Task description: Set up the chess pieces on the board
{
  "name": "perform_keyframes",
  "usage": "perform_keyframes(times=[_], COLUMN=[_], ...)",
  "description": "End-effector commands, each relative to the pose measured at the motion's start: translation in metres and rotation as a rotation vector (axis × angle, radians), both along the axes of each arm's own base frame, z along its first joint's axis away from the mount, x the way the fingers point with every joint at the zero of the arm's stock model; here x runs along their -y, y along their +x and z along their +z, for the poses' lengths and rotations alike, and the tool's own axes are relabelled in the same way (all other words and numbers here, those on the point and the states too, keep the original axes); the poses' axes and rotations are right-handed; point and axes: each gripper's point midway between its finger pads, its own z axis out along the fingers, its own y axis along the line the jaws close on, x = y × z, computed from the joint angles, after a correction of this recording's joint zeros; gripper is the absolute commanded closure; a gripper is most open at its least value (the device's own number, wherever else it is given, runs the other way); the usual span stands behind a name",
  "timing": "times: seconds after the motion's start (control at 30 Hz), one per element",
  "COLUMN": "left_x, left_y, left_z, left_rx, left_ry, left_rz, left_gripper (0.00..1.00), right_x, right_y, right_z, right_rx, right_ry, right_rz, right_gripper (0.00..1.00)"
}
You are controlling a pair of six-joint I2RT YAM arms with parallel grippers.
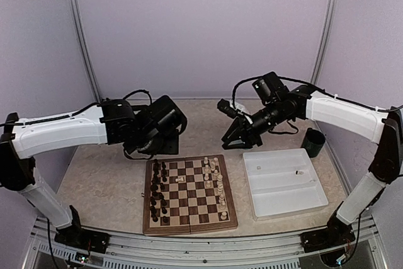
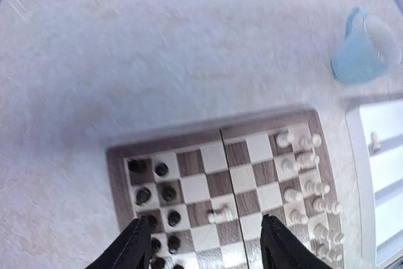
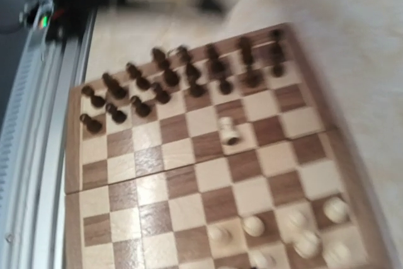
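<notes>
Top external view: the board [image 1: 190, 194] lies at the near middle of the table [image 1: 101, 181], and both of your claws hang in the air above it, neither touching it. Your left claw [image 2: 206, 247] is held up over the board's left side, its fingers [image 2: 133, 247] spread wide with nothing between them. In the left wrist view one cream-white piece [image 2: 220, 215], lying on its side on a square near the board's middle, sits just ahead of that gap. The dark pieces [image 2: 157, 193] stand right beside it on the left. Your right claw [image 1: 234, 140] hangs off the board's far right corner, near the white tray [image 1: 315, 206]. Its fingers look parted, but you cannot tell from up here whether anything tiny sits between them, and the right wrist view is blurred. The rest of the chess pieces [image 1: 216, 184] stand crowded along the board's right-hand files, facing the dark ones in two files on the left. A few small pale pieces [image 1: 300, 171] lie in the tray just beside the board. A dark cup [image 1: 313, 142] stands behind the tray, under the right arm.
</notes>
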Motion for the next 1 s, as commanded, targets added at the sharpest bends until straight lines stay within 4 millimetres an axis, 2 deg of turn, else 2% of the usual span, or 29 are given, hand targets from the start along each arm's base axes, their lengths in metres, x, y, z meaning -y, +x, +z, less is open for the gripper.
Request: perform_keyframes(times=[0.0, 0.1, 0.23, 0.37, 0.47, 0.57, 0.83, 0.97], left_x=[-0.058, -0.069, -0.084, -0.098, -0.103, -0.105, -0.114, -0.116], left_y=[0.018, 0.02, 0.009, -0.002, -0.007, -0.01, -0.014, -0.014], left_z=[0.058, 0.082, 0.119, 0.133, 0.132, 0.128, 0.123, 0.122], left_rx=[0.22, 0.309, 0.43, 0.489, 0.486, 0.468, 0.468, 0.47], left_ry=[-0.049, -0.165, -0.357, -0.469, -0.473, -0.46, -0.461, -0.453], left_rz=[0.142, 0.145, 0.131, 0.127, 0.115, 0.108, 0.121, 0.128], left_gripper=[0.37, 0.37, 0.38, 0.38, 0.38, 0.38, 0.37, 0.37], right_x=[-0.029, -0.053, -0.081, -0.105, -0.119, -0.127, -0.137, -0.137], right_y=[-0.008, -0.009, -0.004, 0.004, 0.015, 0.016, -0.013, -0.018], right_z=[-0.049, -0.074, -0.094, -0.116, -0.128, -0.142, -0.153, -0.169], right_rx=[0.054, 0.11, 0.21, 0.267, 0.276, 0.258, 0.177, 0.155], right_ry=[-0.181, -0.24, -0.293, -0.345, -0.362, -0.377, -0.373, -0.424], right_rz=[0.071, 0.156, 0.232, 0.285, 0.296, 0.334, 0.435, 0.42], right_gripper=[0.68, 0.67, 0.67, 0.66, 0.65, 0.63, 0.61, 0.61])
